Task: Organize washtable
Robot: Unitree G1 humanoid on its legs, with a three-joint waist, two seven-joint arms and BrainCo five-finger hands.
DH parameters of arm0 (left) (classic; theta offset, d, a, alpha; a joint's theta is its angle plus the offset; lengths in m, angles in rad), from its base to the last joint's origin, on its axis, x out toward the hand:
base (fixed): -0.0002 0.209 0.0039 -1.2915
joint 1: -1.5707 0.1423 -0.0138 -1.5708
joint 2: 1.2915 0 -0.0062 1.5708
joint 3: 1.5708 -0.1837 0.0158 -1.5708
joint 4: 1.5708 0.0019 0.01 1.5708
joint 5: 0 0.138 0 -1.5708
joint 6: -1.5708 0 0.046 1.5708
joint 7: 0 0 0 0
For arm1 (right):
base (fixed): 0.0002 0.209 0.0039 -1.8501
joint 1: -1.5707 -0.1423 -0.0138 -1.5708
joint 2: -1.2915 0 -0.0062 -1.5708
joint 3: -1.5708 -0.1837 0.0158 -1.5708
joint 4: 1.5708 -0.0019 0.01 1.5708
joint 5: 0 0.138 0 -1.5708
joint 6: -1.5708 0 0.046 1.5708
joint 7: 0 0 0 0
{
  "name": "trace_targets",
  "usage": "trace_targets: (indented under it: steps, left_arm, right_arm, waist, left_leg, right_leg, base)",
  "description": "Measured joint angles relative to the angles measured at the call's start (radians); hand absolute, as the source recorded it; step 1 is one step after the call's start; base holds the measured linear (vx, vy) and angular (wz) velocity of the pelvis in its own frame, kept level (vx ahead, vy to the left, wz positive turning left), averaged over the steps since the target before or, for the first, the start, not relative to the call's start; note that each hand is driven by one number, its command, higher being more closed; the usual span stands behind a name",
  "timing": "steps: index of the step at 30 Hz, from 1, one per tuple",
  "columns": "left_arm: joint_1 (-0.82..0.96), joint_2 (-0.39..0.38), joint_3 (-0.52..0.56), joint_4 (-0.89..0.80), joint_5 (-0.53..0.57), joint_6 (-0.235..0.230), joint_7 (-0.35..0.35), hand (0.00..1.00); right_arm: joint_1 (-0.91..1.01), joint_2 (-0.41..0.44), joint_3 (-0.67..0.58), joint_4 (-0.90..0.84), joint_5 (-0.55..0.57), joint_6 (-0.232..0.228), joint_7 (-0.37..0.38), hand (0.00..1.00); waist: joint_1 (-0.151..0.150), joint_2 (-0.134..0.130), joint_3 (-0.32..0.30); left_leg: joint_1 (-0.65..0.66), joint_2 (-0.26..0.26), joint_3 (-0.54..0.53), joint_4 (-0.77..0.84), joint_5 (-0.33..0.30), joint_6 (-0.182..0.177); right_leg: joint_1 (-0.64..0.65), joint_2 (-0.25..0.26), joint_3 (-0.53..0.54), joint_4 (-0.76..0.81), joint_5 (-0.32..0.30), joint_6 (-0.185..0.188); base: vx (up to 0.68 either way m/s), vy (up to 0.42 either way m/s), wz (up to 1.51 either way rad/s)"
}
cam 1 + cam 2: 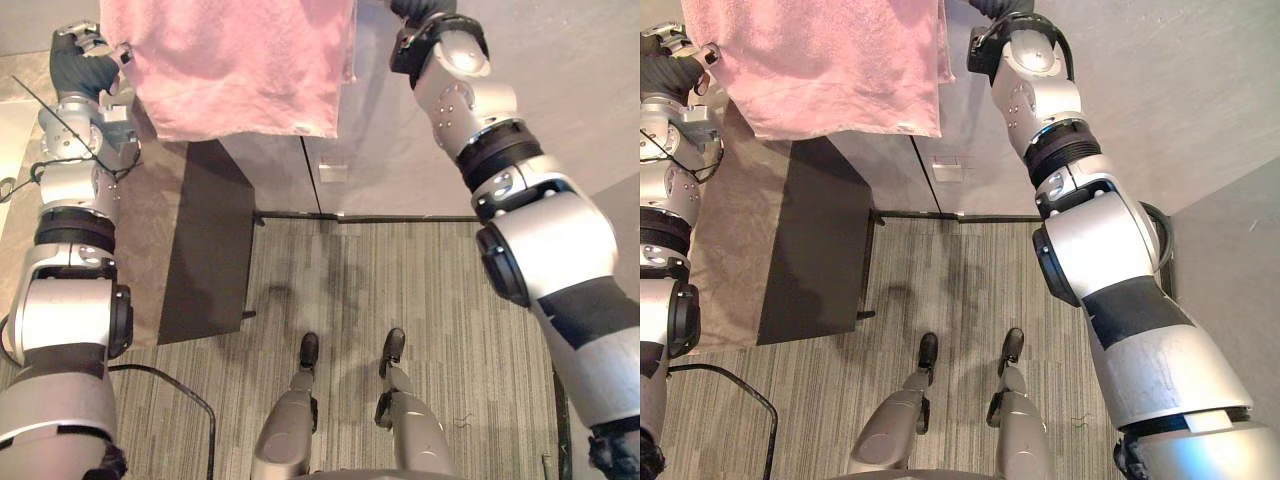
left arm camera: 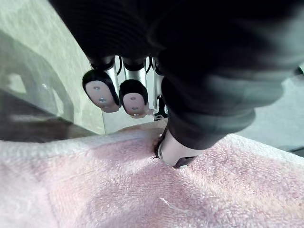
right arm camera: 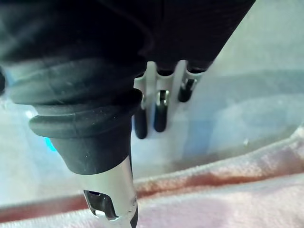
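While the pink towel hangs high in front of me, I read it from the left. My left hand is raised beside the towel's upper corner. In its wrist view the thumb presses down into the pile and the fingertips curl just past the edge, so I take that corner as pinched. From there the towel is stretched flat across the top and drops in a clean sheet, clear of the dark-sided desk and the carpet floor below. I judge that is the point of the high hold: spreading it wide takes out the slack and shows its edges before it is folded or laid down. On the right, my right hand is at the opposite top corner. Its thumb is spread wide from the fingers, which hang clear of the towel's edge. That hand is open, so it is not holding the towel.
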Motion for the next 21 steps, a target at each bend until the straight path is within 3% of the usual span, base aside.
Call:
trace_targets:
  steps: [12,21]
  left_arm:
    - [0.011,0.000,0.001,-0.001,0.000,0.004,0.000,1.00]
    - [0.022,-0.018,0.001,-0.002,0.001,0.009,0.001,1.00]
  right_arm:
    - [0.027,-0.005,-0.027,0.000,0.017,0.000,-0.001,0.00]
    - [0.042,0.052,0.003,0.000,-0.003,-0.001,-0.001,0.00]
  waist:
    - [-0.003,-0.002,0.001]
    - [-0.015,-0.005,-0.001]
  left_leg:
    - [0.008,0.000,0.010,-0.002,0.000,0.000]
    - [0.020,0.004,0.010,-0.008,0.000,-0.001]
  right_leg:
    - [0.003,0.000,0.003,0.000,0.000,0.000]
    - [0.016,0.002,0.000,-0.001,-0.007,0.009]
  base:
    - [0.00,0.000,0.00]
    - [0.00,0.000,0.00]
